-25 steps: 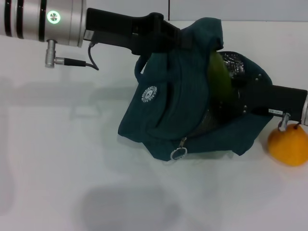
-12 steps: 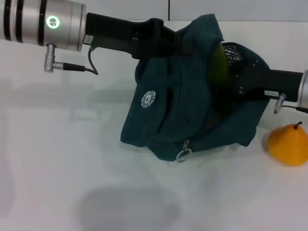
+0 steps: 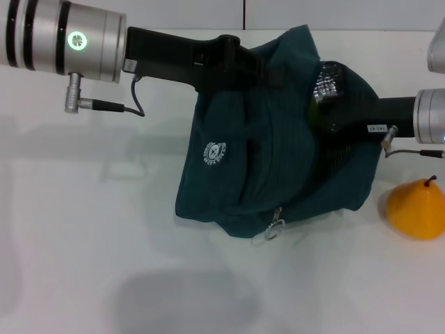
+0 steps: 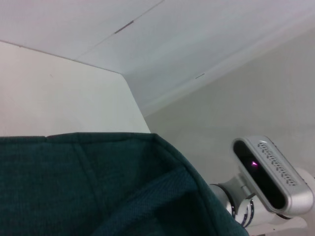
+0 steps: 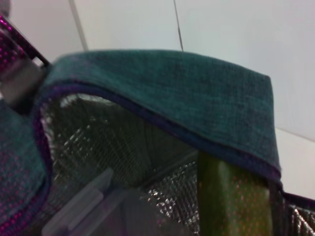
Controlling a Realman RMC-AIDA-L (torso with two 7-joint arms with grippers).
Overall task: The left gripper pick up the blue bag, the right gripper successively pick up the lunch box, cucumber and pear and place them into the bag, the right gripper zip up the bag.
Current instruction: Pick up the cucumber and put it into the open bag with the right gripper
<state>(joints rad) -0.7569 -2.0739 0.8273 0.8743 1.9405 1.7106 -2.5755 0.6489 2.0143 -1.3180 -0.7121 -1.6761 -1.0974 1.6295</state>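
Observation:
My left gripper (image 3: 240, 59) is shut on the top edge of the blue bag (image 3: 264, 160) and holds it up, its bottom on the white table (image 3: 90, 229). My right gripper (image 3: 332, 117) reaches into the bag's open mouth, its tips hidden inside. Only a sliver of the green cucumber (image 3: 313, 106) shows at the opening. In the right wrist view the cucumber (image 5: 231, 196) stands against the silver lining beside the clear lunch box (image 5: 93, 209) at the bottom. The orange-yellow pear (image 3: 415, 207) stands on the table to the right of the bag, below the right arm.
The left wrist view shows the bag's fabric (image 4: 98, 187) and the right arm's wrist (image 4: 266, 177) beyond it. The table's far edge meets a white wall (image 3: 243, 14) just behind the bag.
The right gripper has moved away from the pear and gone deeper into the bag. The cucumber has sunk from mostly visible to nearly hidden. The bag has shifted slightly.

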